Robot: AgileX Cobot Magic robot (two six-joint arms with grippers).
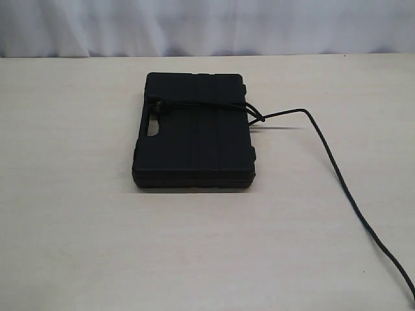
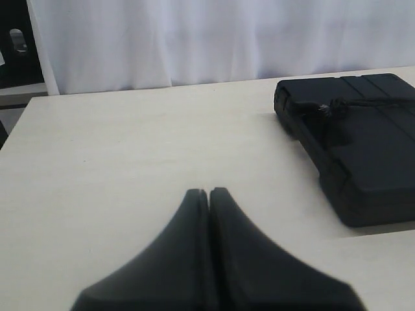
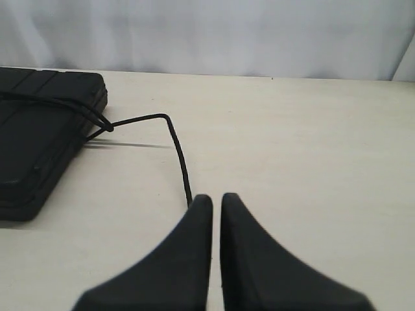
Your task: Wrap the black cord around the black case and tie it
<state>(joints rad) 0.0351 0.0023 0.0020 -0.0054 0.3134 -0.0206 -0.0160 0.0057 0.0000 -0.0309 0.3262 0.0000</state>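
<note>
The black case (image 1: 194,139) lies flat in the middle of the table. The black cord (image 1: 337,172) crosses its lid near the far end, with a fuzzy knot (image 1: 159,109) by the handle cut-out and a crossing (image 1: 258,118) at the case's right edge. From there its tail runs along the table to the front right corner. Neither gripper shows in the exterior view. My left gripper (image 2: 208,192) is shut on nothing, left of the case (image 2: 369,149). My right gripper (image 3: 216,197) stands a narrow slit open and empty. The cord (image 3: 178,149) passes behind one fingertip (image 3: 202,202).
The pale wooden table (image 1: 78,214) carries only the case and cord. A white curtain (image 1: 207,26) hangs behind the far edge. The table's left edge and dark equipment (image 2: 16,45) show in the left wrist view.
</note>
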